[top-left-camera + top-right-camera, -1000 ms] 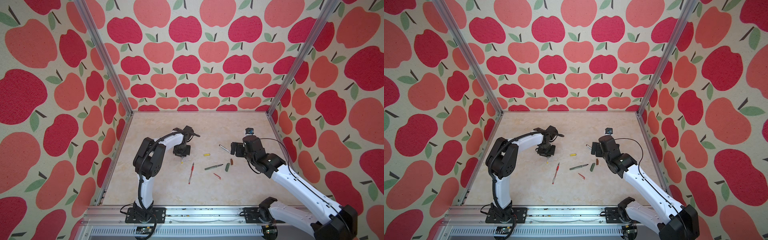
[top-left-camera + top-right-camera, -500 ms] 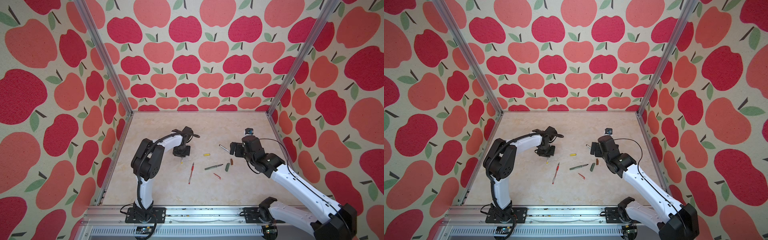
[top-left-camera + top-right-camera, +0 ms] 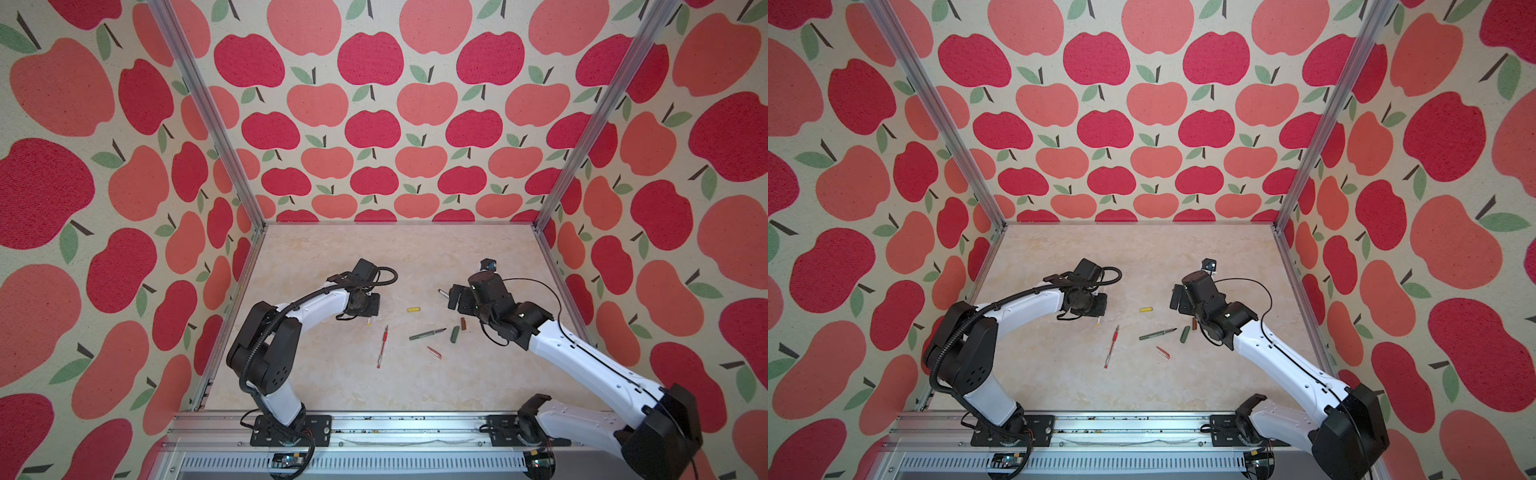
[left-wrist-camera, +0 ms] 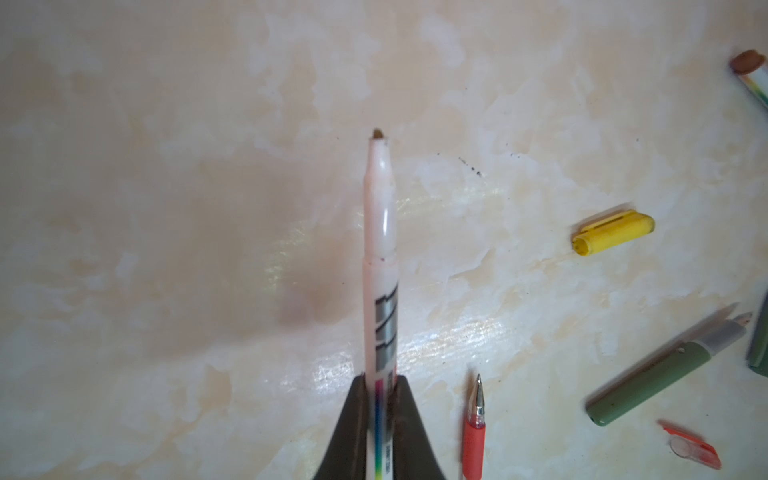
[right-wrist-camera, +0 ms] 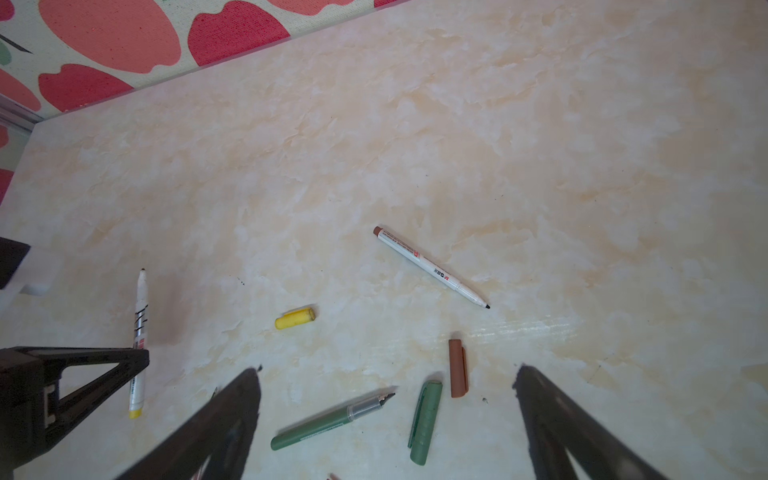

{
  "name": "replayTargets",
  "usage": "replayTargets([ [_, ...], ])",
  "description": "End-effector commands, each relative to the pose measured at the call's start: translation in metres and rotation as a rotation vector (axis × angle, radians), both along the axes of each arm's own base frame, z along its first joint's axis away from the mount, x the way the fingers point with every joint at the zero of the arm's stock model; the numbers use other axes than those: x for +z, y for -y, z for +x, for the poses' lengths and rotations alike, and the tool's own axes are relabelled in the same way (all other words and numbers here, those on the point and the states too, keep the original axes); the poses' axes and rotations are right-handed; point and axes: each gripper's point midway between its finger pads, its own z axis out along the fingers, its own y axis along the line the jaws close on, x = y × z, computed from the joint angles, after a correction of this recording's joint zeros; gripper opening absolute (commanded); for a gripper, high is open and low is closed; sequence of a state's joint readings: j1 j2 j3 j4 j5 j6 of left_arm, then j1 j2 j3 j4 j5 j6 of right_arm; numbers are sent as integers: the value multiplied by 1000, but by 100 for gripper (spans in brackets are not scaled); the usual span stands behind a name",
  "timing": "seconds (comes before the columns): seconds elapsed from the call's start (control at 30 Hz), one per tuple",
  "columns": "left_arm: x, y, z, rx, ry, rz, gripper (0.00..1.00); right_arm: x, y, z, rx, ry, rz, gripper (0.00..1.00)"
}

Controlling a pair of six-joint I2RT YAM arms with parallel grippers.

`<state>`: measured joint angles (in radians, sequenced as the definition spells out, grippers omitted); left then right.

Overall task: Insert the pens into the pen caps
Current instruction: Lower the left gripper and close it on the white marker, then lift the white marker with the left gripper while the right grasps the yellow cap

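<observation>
- We see the left gripper point(image 4: 380, 380) clenched on the slim white marker pen with a yellow rear end point(image 4: 380, 291). Its dark fingers point(image 4: 353, 424) press the barrel from both sides, and the writing tip points away from the wrist.
- In both top views that yellow end point(image 3: 368, 323) pokes out just beneath the left gripper point(image 3: 369, 308), left of the other items.
- The right gripper point(image 5: 386, 374) is released, with its jaws spread wide and nothing between them. It hovers above the short brown plastic cap point(image 5: 458, 368) and the dark green cap point(image 5: 424, 422).
- The stubby yellow plastic cap point(image 3: 413, 309) lies alone on the marbled beige tabletop point(image 3: 374, 257), between the two grippers.
- The thin red pen point(image 3: 382, 347) lies nearer the front rail.
- The dark green pen point(image 3: 427, 333) rests with its nib toward the dark green cap.
- The small red cap with a clip point(image 3: 434, 352) sits just in front of the dark green pen.
- The white pen with a brown rear end and dark tip point(image 5: 430, 266) lies by itself, beyond the brown cap.
</observation>
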<state>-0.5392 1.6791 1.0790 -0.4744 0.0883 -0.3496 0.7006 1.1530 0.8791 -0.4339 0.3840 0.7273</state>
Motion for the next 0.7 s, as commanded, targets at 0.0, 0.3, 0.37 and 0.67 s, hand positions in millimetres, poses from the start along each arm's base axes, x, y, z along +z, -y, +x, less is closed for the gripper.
replayTargets([
  [0.0, 6, 3, -1, -28, 35, -32, 2, 5, -14, 4, -90, -30, 156, 98],
  [0.3, 37, -3, -24, -16, 128, -99, 4, -8, -44, 14, -223, -168, 301, 90],
  [0.37, 45, -3, -30, -21, 159, -107, 4, -15, -53, 16, -247, -229, 302, 90],
  [0.67, 83, -9, -52, 5, 325, -227, 7, -67, -85, 3, -347, -537, 194, 89],
])
